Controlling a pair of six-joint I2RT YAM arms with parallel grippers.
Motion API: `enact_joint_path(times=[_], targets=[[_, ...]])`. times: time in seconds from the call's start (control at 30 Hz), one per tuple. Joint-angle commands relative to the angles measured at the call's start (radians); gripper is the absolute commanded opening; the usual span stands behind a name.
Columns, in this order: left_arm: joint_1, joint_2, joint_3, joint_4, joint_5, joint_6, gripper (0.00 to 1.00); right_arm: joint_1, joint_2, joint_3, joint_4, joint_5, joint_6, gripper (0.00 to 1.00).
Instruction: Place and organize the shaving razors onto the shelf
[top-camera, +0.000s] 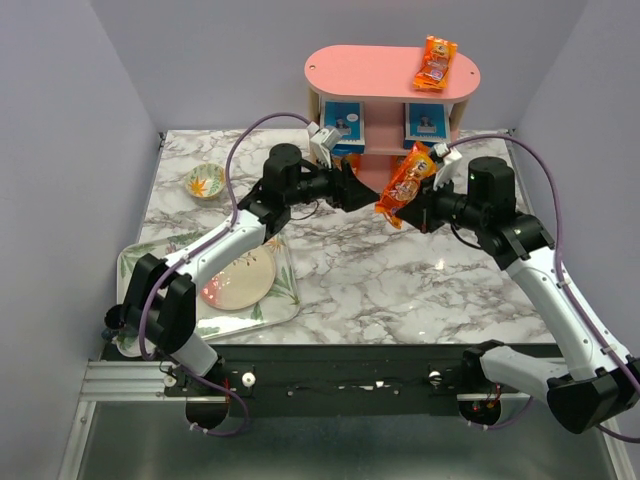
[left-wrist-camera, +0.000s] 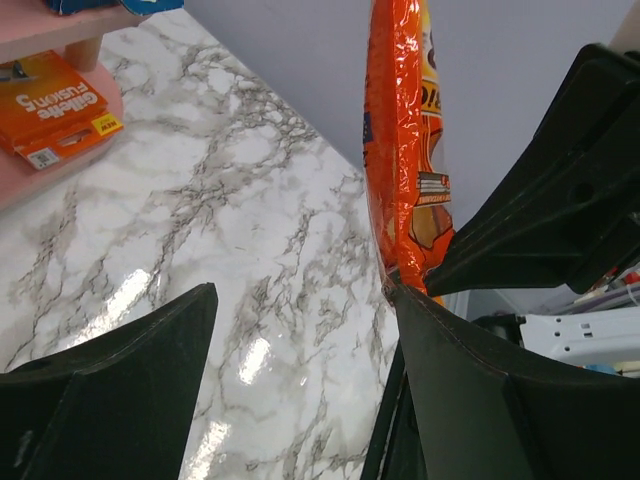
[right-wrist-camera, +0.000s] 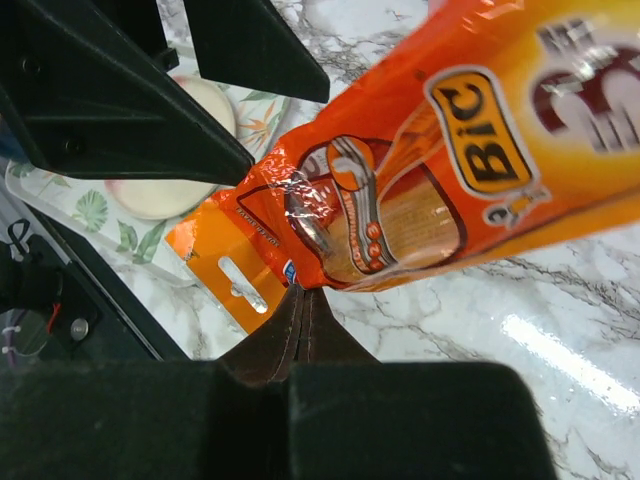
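Observation:
The pink shelf (top-camera: 375, 70) stands at the back of the marble table. An orange razor pack (top-camera: 435, 62) lies on its top board, and two blue razor cards (top-camera: 345, 125) (top-camera: 427, 122) stand on the middle tier. Another orange pack (left-wrist-camera: 55, 110) lies flat on the lowest board. My right gripper (right-wrist-camera: 303, 290) is shut on the edge of an orange Bic pack (right-wrist-camera: 400, 200) (top-camera: 407, 185), holding it in the air in front of the shelf. My left gripper (left-wrist-camera: 300, 295) (top-camera: 358, 190) is open; that pack (left-wrist-camera: 405, 150) rises just beyond its right finger, outside the gap.
A floral tray (top-camera: 285, 300) with a pink round plate (top-camera: 240, 280) sits at the front left, under the left arm. A small patterned bowl (top-camera: 205, 181) stands at the back left. Grey walls close in the table on three sides.

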Motion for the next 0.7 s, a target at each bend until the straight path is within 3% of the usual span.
enact_joint_path(times=[0.0, 0.23, 0.4, 0.67], targets=[[-0.045, 0.034, 0.032, 0.05, 0.041, -0.018, 0.8, 0.03, -0.002, 0.0, 0.068, 0.009, 0.01, 0.01], [-0.006, -0.03, -0.007, 0.033, 0.07, -0.007, 0.75, 0.029, -0.005, -0.02, 0.055, 0.098, -0.029, 0.01], [0.046, -0.081, -0.057, 0.087, 0.167, -0.026, 0.8, 0.027, 0.001, -0.03, 0.071, 0.098, -0.033, 0.01], [0.012, -0.029, -0.026, 0.156, 0.25, -0.036, 0.84, 0.029, 0.058, 0.02, 0.077, 0.054, -0.04, 0.01]])
